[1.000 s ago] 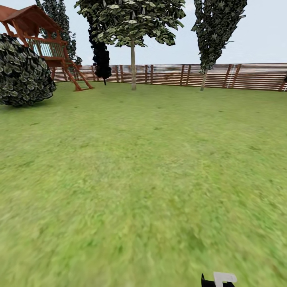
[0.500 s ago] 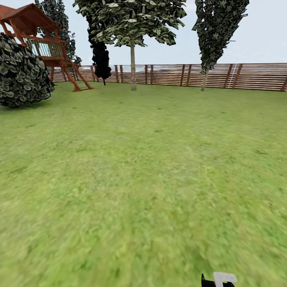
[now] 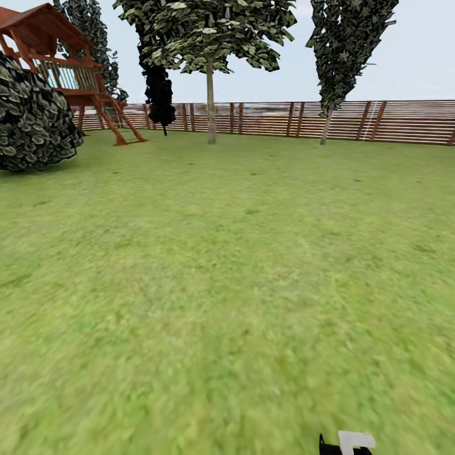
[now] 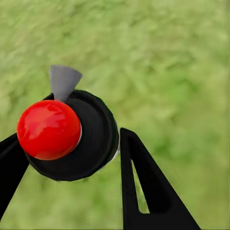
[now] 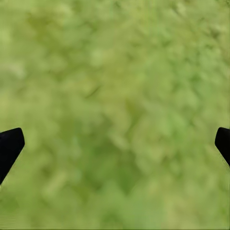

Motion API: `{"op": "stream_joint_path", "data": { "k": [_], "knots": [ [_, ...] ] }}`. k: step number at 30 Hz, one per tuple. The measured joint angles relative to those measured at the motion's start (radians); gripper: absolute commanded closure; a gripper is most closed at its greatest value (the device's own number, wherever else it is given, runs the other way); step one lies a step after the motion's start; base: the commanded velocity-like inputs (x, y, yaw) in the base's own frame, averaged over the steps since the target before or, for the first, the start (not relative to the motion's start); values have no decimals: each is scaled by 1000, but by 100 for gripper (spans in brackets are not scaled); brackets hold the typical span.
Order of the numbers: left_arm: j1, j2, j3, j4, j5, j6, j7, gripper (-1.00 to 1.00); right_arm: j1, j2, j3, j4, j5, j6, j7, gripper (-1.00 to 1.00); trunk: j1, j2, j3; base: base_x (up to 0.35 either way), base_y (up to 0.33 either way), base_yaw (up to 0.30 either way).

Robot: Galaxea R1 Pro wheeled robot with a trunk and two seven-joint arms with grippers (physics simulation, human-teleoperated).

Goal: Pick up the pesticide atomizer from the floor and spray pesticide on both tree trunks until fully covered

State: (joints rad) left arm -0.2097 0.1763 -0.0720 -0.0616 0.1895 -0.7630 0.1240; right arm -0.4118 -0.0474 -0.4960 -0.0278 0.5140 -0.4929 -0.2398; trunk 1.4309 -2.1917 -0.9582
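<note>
left gripper [image 4: 72, 158]: clamping the sprayer [image 4: 72, 136], red cap up
right gripper [image 5: 115, 143]: gaping, empty
step: heading for far tree [image 3: 210, 101]; keeping nozzle level

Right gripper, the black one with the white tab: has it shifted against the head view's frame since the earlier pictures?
No. The right gripper sits at the same bottom-edge spot; the garden behind it drifted with the camera.

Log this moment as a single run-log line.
left gripper: shut on pesticide atomizer | right gripper: open above grass | ahead: tree, fence
</note>
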Motion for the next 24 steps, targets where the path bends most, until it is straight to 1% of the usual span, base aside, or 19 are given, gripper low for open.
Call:
{"op": "stream_joint_path", "data": {
  "k": [24],
  "knots": [
    [1,2,1,-1,0,0,0,100,0,0,0,0,0,0,0,-100,0,0,0,340,0,0]
  ]
}}
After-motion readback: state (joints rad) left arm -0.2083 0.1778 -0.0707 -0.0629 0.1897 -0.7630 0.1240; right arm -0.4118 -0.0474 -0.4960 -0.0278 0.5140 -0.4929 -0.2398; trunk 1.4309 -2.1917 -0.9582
